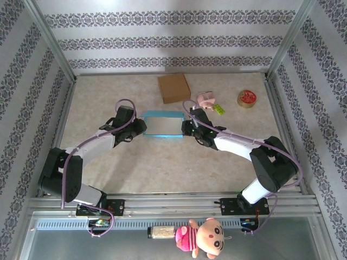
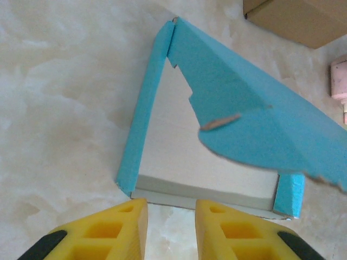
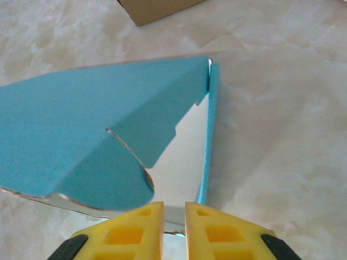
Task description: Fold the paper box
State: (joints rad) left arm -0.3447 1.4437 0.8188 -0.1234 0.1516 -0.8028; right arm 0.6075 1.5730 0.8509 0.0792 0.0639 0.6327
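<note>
1. Box [image 1: 162,124] sits mid-table, half-formed, with one flap leaning inward over it.
2. Left gripper [image 2: 171,208] is just off the box's left end, jaws narrowly apart and holding nothing. Right gripper [image 3: 174,211] is at its right end, also narrow, with nothing visibly pinched.
3. Risk: with the box unheld, the flap may spring open — or the light box may skid under a one-sided push.
4. Count: one box and two grippers. Beyond the box are one carton [image 1: 174,88], one pink item [image 1: 206,99] and one tape roll [image 1: 247,98].
</note>
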